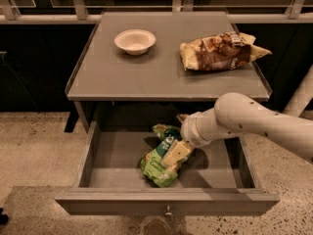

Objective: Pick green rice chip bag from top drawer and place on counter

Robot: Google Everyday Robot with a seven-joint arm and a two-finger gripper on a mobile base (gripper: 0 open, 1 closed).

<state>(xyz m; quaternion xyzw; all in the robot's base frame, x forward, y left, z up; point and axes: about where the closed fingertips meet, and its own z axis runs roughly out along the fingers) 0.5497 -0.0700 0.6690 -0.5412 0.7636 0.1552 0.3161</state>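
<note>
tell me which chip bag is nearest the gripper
The green bag, lying in the open drawer with the gripper right over it. The brown bag sits up on the counter, well away.

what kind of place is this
Probably an office or lab snack area: grey counter with open top drawer, bowl, brown chip bag, speckled floor. The gripper is in the drawer at the green rice chip bag.

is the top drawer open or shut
Open: the top drawer is pulled out, the green rice chip bag inside, the gripper over it.
</note>
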